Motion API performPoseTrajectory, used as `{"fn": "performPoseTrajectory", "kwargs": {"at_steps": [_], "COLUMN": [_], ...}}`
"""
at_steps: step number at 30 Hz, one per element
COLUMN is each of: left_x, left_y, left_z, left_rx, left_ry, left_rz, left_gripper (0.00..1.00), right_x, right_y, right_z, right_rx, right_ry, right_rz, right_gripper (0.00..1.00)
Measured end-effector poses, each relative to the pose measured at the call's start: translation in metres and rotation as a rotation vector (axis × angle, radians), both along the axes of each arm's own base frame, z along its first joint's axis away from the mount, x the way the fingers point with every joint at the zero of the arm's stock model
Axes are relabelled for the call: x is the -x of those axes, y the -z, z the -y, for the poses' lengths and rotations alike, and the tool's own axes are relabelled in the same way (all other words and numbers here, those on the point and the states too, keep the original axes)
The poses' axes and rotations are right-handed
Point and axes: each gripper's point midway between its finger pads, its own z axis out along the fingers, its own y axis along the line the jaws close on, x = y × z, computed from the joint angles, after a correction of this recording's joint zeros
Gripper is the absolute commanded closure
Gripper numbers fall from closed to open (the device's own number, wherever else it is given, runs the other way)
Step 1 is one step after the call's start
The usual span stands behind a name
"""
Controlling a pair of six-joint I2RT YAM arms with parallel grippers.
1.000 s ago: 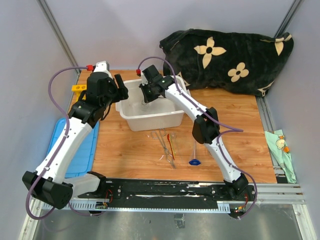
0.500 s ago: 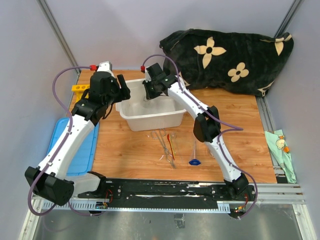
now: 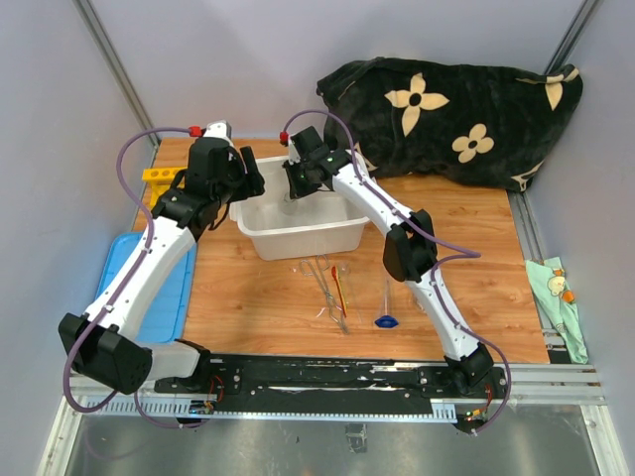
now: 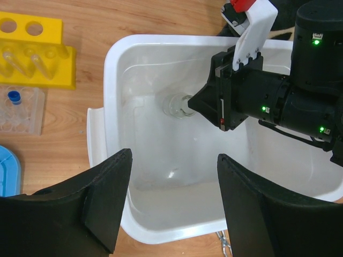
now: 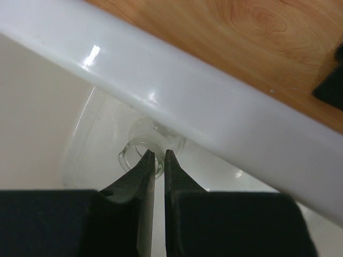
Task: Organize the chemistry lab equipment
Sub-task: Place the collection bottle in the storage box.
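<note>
Starting far left: a blue lid (image 3: 134, 288) lies flat on the edge of the counter (image 3: 456, 258). Behind it is the yellow rack (image 4: 32, 51), with a clear tray (image 4: 21, 112) right next to it that has one blue-capped tube (image 4: 14, 97) standing in it.

Next is the left gripper (image 4: 171, 203), hanging over the near-left part of the white bin (image 4: 107, 107). Its jaws are spread wide with nothing between them, just the bin floor below.

Inside the bin, toward the back wall, is the flask (image 4: 176, 104), tipped so its mouth points sideways. The right gripper (image 5: 159, 160) is clenched on the lip of the flask's mouth, one finger inside and one outside. From the left wrist camera, the right arm's black wrist covers the bin's far right corner. From the right wrist camera, the bin's rim cuts across the view, so I can't really make out the flask's body.

In front of the bin, out on the bare wood, are the tweezers (image 3: 322, 285), and just to their right the red-orange tool (image 3: 338, 283). A bit further right is the blue-based glass piece (image 3: 386, 315), close to the right arm's lower link.

At the back right, a black flower-patterned blanket (image 3: 456, 109) is bunched up against the wall. A small greenish cloth (image 3: 556, 293) sits off the counter's right edge.
</note>
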Motion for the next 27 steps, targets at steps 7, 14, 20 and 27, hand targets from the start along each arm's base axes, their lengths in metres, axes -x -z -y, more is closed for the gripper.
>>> {"fn": "performPoseTrajectory", "kwargs": {"at_steps": [7,14,20,27], "left_x": [-0.0007,-0.0007,-0.0008,-0.0009], "left_y": [0.0017,0.0021,0.0028,0.0031], "left_z": [0.0005,0.0016,0.0019,0.0023], "left_rx": [-0.003,-0.001,-0.001,0.000], "left_ry": [0.003,0.008,0.010,0.011], "left_rz": [-0.004,-0.006,-0.008,-0.009], "left_gripper": [0.31,0.31,0.31,0.30], "right_x": [0.0022,0.0043,0.0057,0.0054], "right_y": [-0.0005,-0.0012,-0.0013,-0.0029], "right_z": [-0.0026,-0.0048,-0.0063,-0.0084], "right_rx": [-0.013,-0.024,-0.029,-0.040], "right_ry": [-0.010,-0.017,-0.021,-0.025], "right_rz": [-0.010,-0.018,-0.023,-0.021], "right_gripper": [0.96,0.93,0.80,0.76]}}
